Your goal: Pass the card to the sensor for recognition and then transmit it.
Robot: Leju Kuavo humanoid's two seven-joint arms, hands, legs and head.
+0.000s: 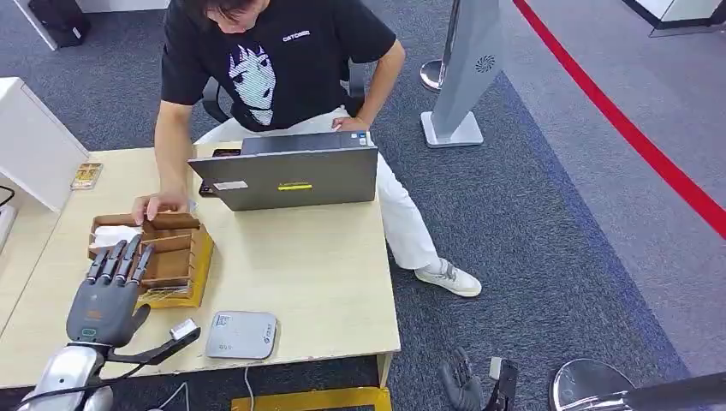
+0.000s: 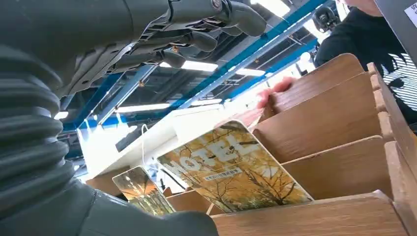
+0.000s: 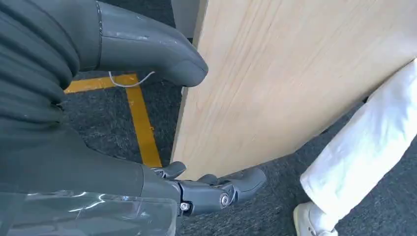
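A yellow card (image 2: pixel 236 172) printed "HOTEL" leans in a slot of the wooden card holder (image 2: pixel 344 162), with a second card (image 2: pixel 140 189) in a slot beside it. On the table, my left hand (image 1: pixel 107 295) hovers over the near end of the holder (image 1: pixel 184 244), its fingers (image 2: pixel 196 42) stretched out above the cards and holding nothing. The grey sensor pad (image 1: pixel 241 334) lies by the table's front edge, just right of that hand. My right hand (image 1: pixel 462 385) hangs beside the table near the floor, loosely open and empty (image 3: pixel 211 191).
A seated person (image 1: pixel 274 68) rests a hand (image 1: pixel 158 205) on the holder's far end. An open laptop (image 1: pixel 291 175) stands mid-table. A white box (image 1: pixel 30 141) and a small packet (image 1: pixel 86 175) sit at the left. The table's side panel (image 3: pixel 295 73) is close to my right hand.
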